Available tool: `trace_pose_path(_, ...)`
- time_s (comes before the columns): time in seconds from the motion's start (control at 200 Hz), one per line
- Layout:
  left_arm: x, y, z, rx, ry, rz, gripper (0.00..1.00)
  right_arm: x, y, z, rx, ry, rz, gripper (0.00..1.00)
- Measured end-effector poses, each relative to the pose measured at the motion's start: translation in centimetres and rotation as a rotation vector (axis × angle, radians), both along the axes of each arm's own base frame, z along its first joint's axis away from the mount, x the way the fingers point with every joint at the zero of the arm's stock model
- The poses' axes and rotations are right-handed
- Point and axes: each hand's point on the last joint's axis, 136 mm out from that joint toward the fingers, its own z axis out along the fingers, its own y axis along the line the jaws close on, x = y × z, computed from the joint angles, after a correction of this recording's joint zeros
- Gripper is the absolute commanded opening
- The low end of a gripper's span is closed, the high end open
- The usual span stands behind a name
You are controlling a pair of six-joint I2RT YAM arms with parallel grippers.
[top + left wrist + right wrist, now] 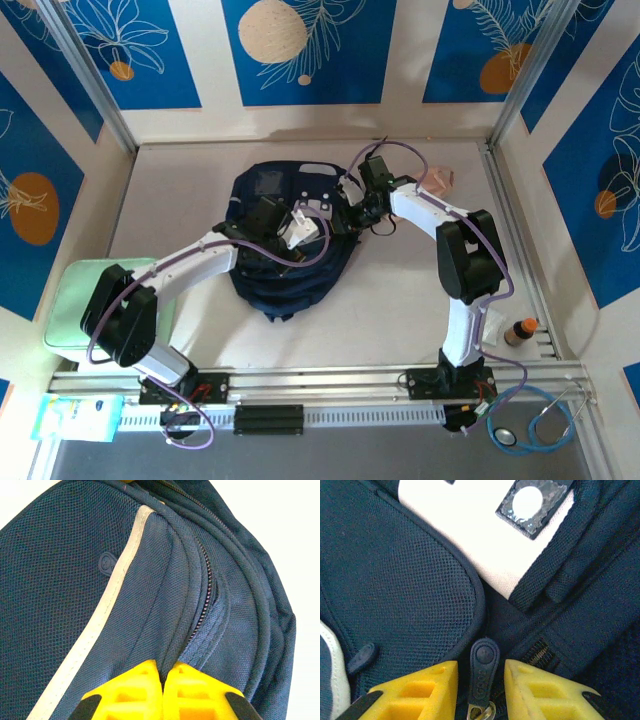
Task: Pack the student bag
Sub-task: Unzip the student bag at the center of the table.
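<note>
- Student bag (285, 240): large dark navy backpack, lying flat on the white table (400, 300) between the two arms. It is the reference for all places below.
- White patch (485, 535): light panel on the bag's far upper face, carrying a small dark tab with a pale round centre (530, 502).
- Light stripe (100, 620): grey-white band running lengthwise down the bag's navy mesh panel, seen in the left wrist view.
- Zipper teeth (205, 590): a line of dark teeth between raised fabric seams, to the right of the stripe on the bag.
- Left gripper (162, 677): on the bag's middle. The yellow fingertips are pressed together, pinching a ridge of bag fabric just beside the zipper line.
- Zipper pull (484, 655): dark rubbery tab with a round end, on the bag's upper right part, below the white patch.
- Right gripper (481, 672): on the bag's right upper edge. The jaws stand narrowly parted, one yellow tip on each side of the zipper pull, with a sliver of gap showing on both sides of the tab.
- Pink pouch (438, 180): small, on the table to the right of the bag and beyond it, apart from it.
- Pale green flat item (75, 300): well to the left of the bag, at the table's edge.
- Small brown bottle (522, 331): well to the right of the bag, nearer the arm bases.
- Stethoscope (535, 425): right of the bag, at the near rail.
- Blue and white packet (75, 415): left of the bag, at the near rail.
</note>
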Motion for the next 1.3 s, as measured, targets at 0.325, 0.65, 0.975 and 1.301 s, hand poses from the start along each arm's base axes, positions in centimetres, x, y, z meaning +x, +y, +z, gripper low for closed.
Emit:
trace_pose_path(0.325, 0.0, 0.1, 0.0, 0.002, 0.0, 0.0, 0.0, 0.6, 0.2, -1.4, -0.112, -0.009, 0.013, 0.27)
trace_pose_path(0.65, 0.0, 0.1, 0.0, 0.003, 0.001, 0.0, 0.0, 0.8, 0.0, -1.6, -0.137, -0.003, -0.004, 0.26)
trace_pose_path(0.975, 0.1, 0.1, 0.0, 0.005, -0.001, 0.002, 0.0, 1.3, -0.1, -1.5, -0.13, -0.001, -0.07, 0.0)
trace_pose_path(1.301, 0.1, 0.2, 0.0, 0.005, -0.002, 0.011, 0.0, 0.3, -0.9, 1.3, 0.052, -0.006, -0.171, 0.0)
